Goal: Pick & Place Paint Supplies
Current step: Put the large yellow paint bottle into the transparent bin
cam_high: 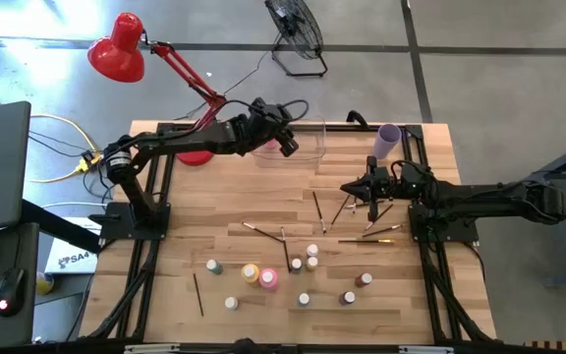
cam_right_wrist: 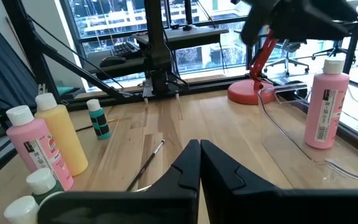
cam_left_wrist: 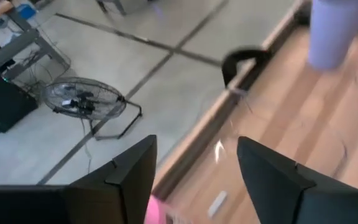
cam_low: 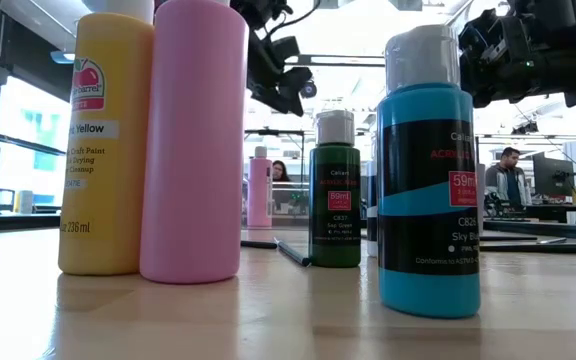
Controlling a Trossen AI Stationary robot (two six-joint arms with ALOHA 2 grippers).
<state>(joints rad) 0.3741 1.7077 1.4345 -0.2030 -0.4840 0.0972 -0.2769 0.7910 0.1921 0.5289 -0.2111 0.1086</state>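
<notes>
One pink paint bottle [cam_right_wrist: 324,106] stands upright inside the clear bin [cam_right_wrist: 288,146] at the far edge. My left gripper [cam_high: 288,146] hangs open just above it, touching nothing; a pink bit of the bottle [cam_left_wrist: 154,213] shows below its fingers. My right gripper [cam_high: 371,195] is shut, hovering over scattered paintbrushes [cam_high: 317,211] at mid-right. The yellow bottle [cam_high: 251,272] and another pink bottle [cam_high: 268,279] stand side by side near the front, among several tiny white-capped bottles [cam_high: 308,258]. One more brush [cam_right_wrist: 145,163] lies on the wood ahead of the right fingers.
The lilac cup [cam_high: 389,141] stands at the far right corner beside the bin. A red desk lamp [cam_high: 118,47] stands at the far left, its base [cam_right_wrist: 248,92] on the table. Black frame rails run along both sides. A brush [cam_high: 198,293] lies near the front left.
</notes>
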